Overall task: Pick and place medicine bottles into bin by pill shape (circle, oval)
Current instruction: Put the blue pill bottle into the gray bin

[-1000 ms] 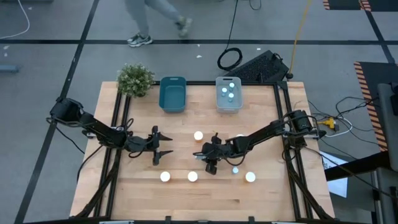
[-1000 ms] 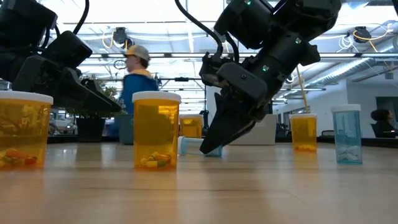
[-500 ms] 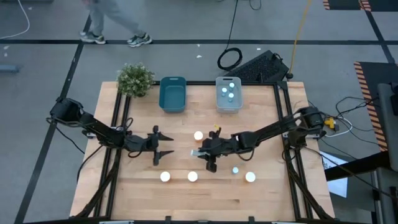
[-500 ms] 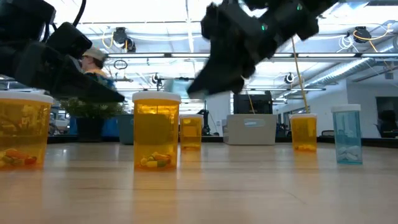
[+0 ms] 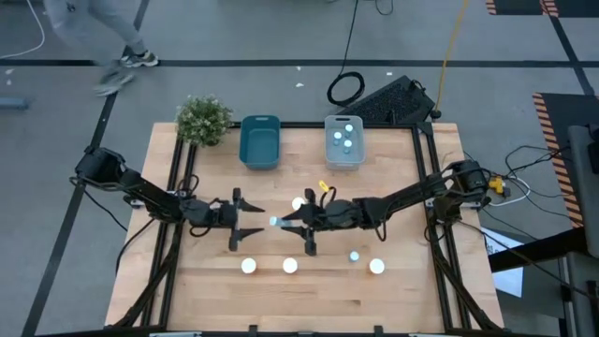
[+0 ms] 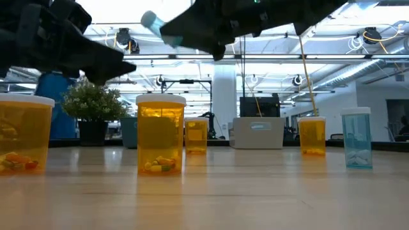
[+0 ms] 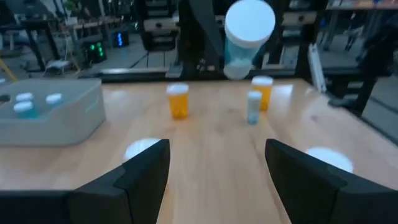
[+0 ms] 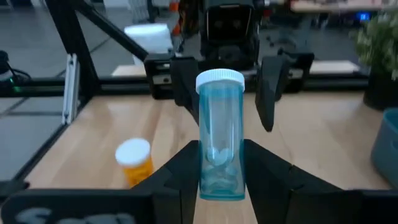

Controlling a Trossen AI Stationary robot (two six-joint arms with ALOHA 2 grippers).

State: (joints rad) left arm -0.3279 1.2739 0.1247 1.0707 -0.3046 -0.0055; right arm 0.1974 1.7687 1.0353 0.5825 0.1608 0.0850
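One pale blue-teal bottle (image 8: 221,134) is up in the air, gripped around its lower body by the right hand (image 8: 221,167) over the middle of the pale wooden surface (image 5: 393,178). It's a clear, straight-sided plastic cylinder with a ribbed white cap, and a few small white pills sit in its bottom; I can't read any label on it. The bottle points cap-first toward the left hand (image 5: 251,220), which waits just beside it with both dark fingers spread wide and nothing between them.

Four amber-orange bottles show from overhead by their round white caps: one (image 5: 298,203) just behind the right hand and three along the near side (image 5: 248,266), (image 5: 290,266), (image 5: 376,267). One more blue-teal bottle (image 5: 354,256) stands between the last two. From surface level the amber ones are translucent, smooth-walled, with wide white caps and mixed coloured pills pooled at the bottom.

Two bins sit at the far edge: a solid teal bin (image 5: 260,142), and an opaque light-grey bin (image 5: 343,141) holding three blue-teal bottles. A small leafy potted plant (image 5: 203,119) stands beside the teal bin.
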